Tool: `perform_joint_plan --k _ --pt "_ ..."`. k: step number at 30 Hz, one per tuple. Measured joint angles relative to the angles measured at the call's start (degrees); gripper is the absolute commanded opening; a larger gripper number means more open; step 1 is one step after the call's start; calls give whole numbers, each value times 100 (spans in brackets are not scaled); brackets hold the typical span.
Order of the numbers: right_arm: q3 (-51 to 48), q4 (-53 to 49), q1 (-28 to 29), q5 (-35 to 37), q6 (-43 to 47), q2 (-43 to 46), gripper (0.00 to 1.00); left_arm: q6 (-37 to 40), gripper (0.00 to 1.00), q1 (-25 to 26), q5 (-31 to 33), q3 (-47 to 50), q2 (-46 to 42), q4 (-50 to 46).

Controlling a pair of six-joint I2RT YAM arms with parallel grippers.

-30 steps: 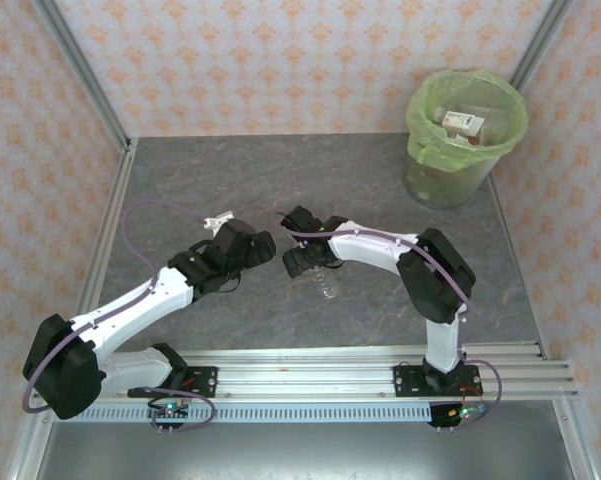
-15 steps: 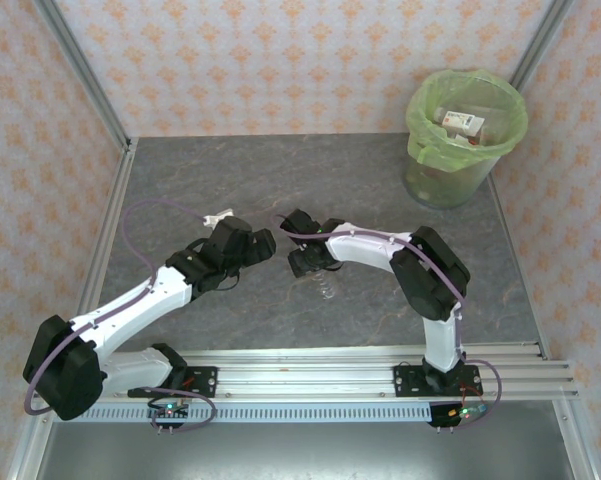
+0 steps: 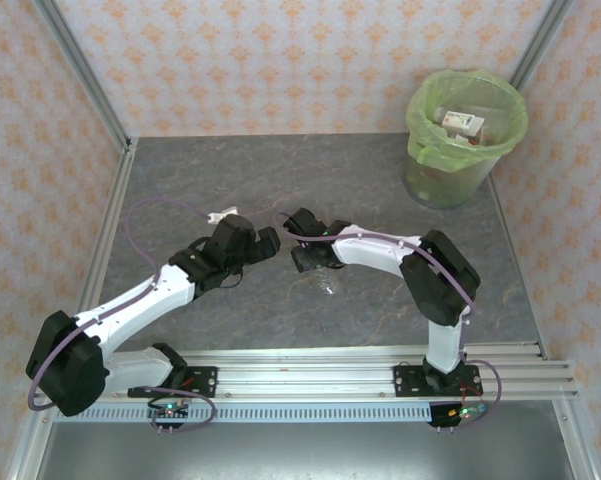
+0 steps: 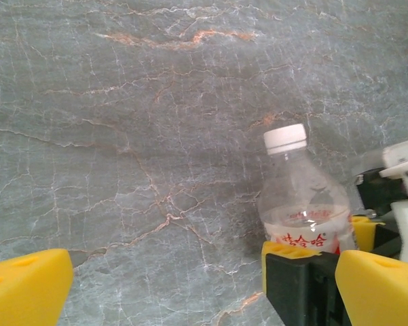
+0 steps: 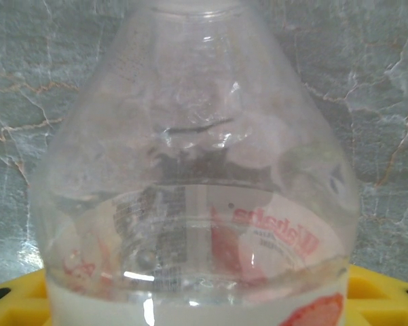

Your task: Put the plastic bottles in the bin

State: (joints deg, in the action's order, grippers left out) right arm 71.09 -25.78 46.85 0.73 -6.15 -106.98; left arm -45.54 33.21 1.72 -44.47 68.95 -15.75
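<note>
Squeeze matters: right hand (image 5: 200, 288) brackets the bottle (image 4: 302, 197) at its label, whether clenched I cannot tell, so firm it before lifting toward the bin (image 3: 445, 180) at 1 o'clock.

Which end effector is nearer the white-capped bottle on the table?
Right. The right end effector has its fingers on both sides of the bottle; the left end effector hangs open beside it, apart.

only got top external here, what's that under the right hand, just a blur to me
Observer: A clear plastic bottle with a red-and-white label, between the right hand's yellow fingers.
Operator: cap on it
Observer: Yes, a white cap.
Operator: left hand doing anything
Observer: The left hand is wide open and empty, facing that bottle.
</note>
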Motion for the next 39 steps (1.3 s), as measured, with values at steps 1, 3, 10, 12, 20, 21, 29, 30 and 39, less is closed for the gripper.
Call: perform_joint_plan --k 1,3,10,12,20,21,29,30,39 --pt "-31 57 0 31 0 35 57 0 100 0 -2 0 15 0" --pt "-116 168 -2 90 -2 109 57 -2 100 0 -11 0 26 17" --pt "-337 431 -81 151 -46 407 54 -4 100 0 -44 0 61 129" --pt "-437 579 -136 146 -72 501 54 -4 100 0 -66 0 92 144" --pt "-918 986 -433 140 -236 1244 52 4 100 0 -203 -2 323 234" --pt "-981 1067 -463 127 -262 1351 51 22 100 0 -247 -11 354 251" --pt "-1473 1843 -616 103 -350 2282 51 365 100 0 -625 -249 575 575" --pt "-1526 1937 -619 111 -348 2382 51 398 100 0 -675 -271 586 640" --pt "-1812 3110 -717 428 17 2975 51 778 100 0 -1095 -518 957 1329"
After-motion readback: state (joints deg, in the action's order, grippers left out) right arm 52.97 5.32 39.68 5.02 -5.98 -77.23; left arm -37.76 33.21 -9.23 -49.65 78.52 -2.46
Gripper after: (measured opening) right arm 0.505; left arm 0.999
